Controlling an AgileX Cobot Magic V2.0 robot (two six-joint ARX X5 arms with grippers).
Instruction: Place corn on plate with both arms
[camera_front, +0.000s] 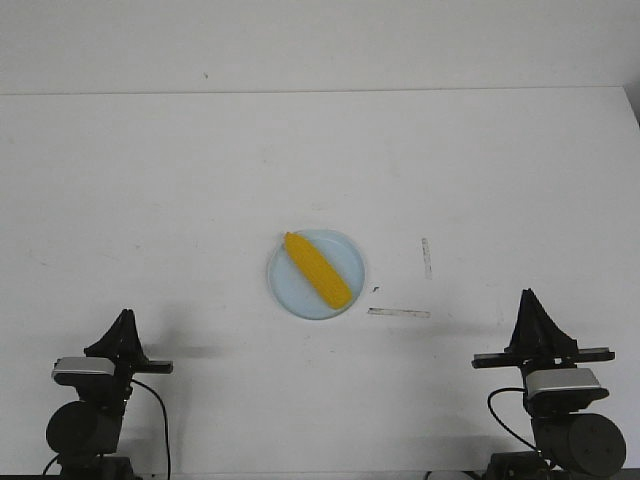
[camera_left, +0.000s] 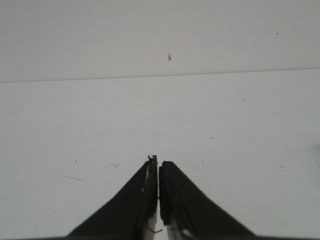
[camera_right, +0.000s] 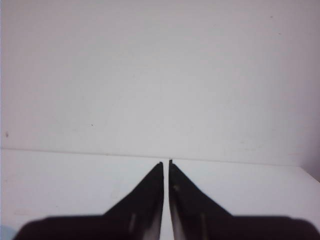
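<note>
In the front view a yellow corn cob (camera_front: 317, 269) lies diagonally across the pale blue plate (camera_front: 348, 253) at the table's middle, tapered tip toward the back left. My left gripper (camera_front: 125, 318) rests near the front left corner, far from the plate, shut with nothing in it. The right gripper (camera_front: 529, 298) sits near the front right, also shut and empty. In the left wrist view the left gripper (camera_left: 158, 161) shows its fingers pressed together over bare table. The right gripper (camera_right: 166, 162) looks the same in the right wrist view. Neither wrist view shows the corn, but a bit of the plate's edge shows at the lower left of the right one.
Two thin strips of tape, one (camera_front: 399, 313) lying crosswise and one (camera_front: 427, 257) running front to back, are stuck on the white table (camera_front: 150, 200) just right of the plate. The table's far edge meets a white wall.
</note>
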